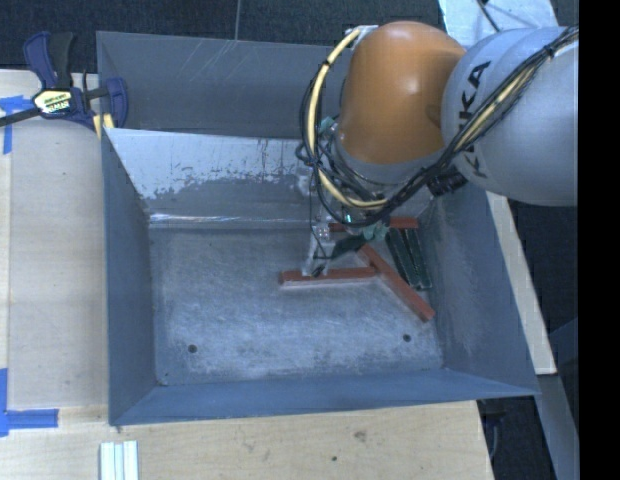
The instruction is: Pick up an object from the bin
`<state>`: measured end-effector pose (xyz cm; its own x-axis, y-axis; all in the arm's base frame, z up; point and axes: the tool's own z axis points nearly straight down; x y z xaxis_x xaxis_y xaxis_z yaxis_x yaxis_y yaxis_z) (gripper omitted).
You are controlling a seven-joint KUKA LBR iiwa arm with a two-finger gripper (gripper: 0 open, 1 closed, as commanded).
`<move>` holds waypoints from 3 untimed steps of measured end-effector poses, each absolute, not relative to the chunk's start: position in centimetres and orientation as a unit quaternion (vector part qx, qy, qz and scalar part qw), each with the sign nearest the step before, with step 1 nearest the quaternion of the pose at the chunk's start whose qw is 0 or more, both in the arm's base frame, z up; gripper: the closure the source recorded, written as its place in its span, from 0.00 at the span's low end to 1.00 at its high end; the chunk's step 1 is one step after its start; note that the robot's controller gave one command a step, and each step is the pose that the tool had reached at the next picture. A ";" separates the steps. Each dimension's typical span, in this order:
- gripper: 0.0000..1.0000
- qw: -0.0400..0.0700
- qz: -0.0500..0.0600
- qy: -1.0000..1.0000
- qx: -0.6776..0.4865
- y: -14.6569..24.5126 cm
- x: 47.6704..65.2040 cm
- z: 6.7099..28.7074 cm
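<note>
Camera view: grey metal bin (125, 268) seen from above, with the arm (510, 98) coming in from the right.
Writing: black letters on the arm's grey casing, "KUKA" legible.
Count: three separate reddish-brown thin bars (335, 279); two dark green flat pieces (410, 258) lying against them.
Location: all on the right half of the bin floor, towards the back.
Gripper (318, 258): down at the brown bars' left end; cannot tell whether it is spread or pressed together.

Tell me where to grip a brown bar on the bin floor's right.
Probably best: take the long brown bar pointing left, coming straight down and closing across the bar's width. That bar lies flat with bare bin floor either side; the other brown bars crowd the dark green things by the right wall. The hand hangs over that bar.
</note>
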<state>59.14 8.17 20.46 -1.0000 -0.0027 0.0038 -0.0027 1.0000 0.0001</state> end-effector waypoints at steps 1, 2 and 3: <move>0.00 0.003 0.001 -0.999 0.034 4.4 54.6 7.8; 1.00 -0.002 0.000 -0.999 0.034 4.6 55.0 8.2; 1.00 -0.006 0.000 -1.000 0.008 4.1 54.3 22.1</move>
